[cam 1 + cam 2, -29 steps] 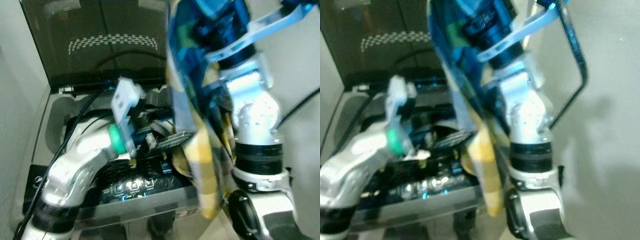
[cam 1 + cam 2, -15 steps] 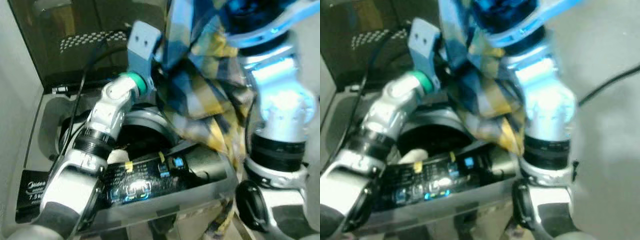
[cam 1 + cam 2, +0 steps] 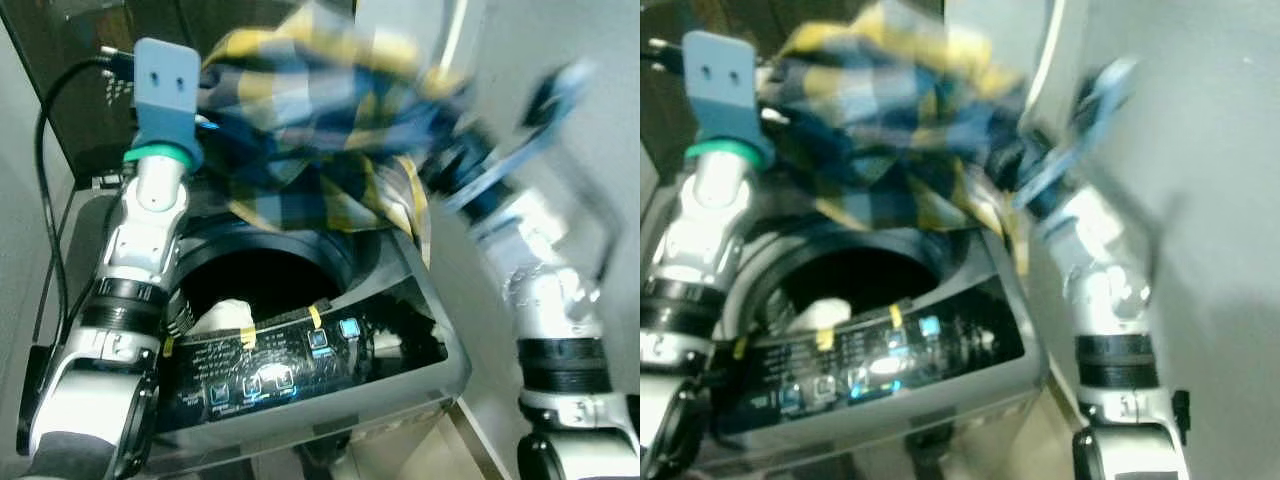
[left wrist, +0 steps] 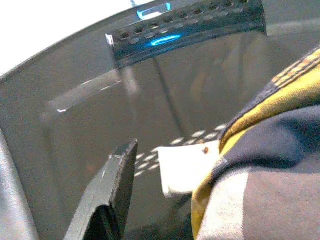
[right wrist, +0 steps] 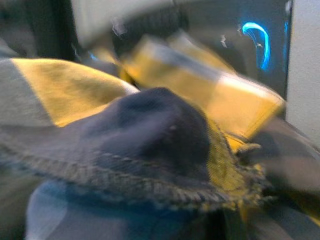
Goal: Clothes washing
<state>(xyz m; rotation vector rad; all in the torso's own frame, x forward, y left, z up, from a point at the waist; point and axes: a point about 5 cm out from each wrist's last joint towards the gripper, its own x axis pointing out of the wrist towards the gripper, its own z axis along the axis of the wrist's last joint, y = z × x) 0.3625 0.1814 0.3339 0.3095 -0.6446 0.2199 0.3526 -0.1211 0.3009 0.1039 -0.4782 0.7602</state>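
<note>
A blue and yellow plaid cloth (image 3: 310,130) hangs spread in the air above the open drum (image 3: 265,285) of a top-loading washing machine (image 3: 400,390). My right gripper (image 3: 455,165), blurred, is shut on the cloth's right side, and cloth folds (image 5: 150,135) lie close in the right wrist view. My left arm (image 3: 145,240) stands raised on the left. Its gripper (image 3: 205,100) is at the cloth's left edge, under the folds. The left wrist view has the cloth (image 4: 270,170) beside the dark lid (image 4: 175,100). A white item (image 3: 225,318) lies inside the drum.
The dark lid (image 3: 80,110) stands upright behind the drum. A lit control panel (image 3: 290,360) runs along the machine's front edge. A black cable (image 3: 42,200) loops at the left. A pale wall (image 3: 600,60) is close on the right.
My left arm has risen from the drum's rim to the cloth's height. The cloth hung in a column from my right gripper and now spreads sideways over the drum. My right arm has swung lower and to the right.
</note>
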